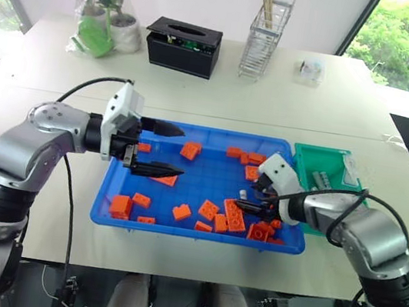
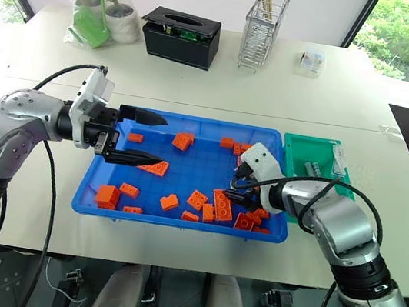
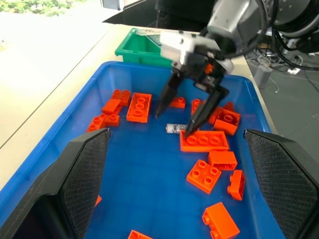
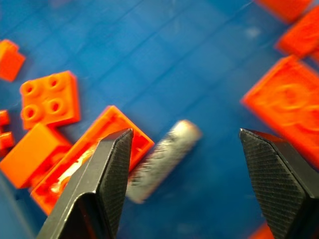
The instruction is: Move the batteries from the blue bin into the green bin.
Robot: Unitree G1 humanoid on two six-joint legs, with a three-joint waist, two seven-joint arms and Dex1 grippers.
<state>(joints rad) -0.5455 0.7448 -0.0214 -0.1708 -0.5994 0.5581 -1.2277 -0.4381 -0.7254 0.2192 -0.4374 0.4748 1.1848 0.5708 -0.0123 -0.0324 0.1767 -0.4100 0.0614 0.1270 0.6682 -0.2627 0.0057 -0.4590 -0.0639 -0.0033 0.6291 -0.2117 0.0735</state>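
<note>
Right end effector (image 3: 179, 117) fingers wide, tips low inside blue bin (image 1: 199, 234), straddling battery (image 3: 175, 128) lying flat on bin floor among orange bricks (image 1: 234, 214), not gripped. Battery toward bin's 3 o'clock end. Green bin (image 1: 306, 159) just beside blue bin at 3 o'clock, batteries inside (image 1: 320, 177). Left end effector (image 1: 160, 148) wide, empty, above bin's 9 o'clock side.

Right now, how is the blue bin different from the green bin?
The blue bin is wide and shallow; the green bin is much smaller and deeper. The blue bin holds many orange bricks and one battery; the green bin holds no bricks. Both are rectangular plastic, side by side.
</note>
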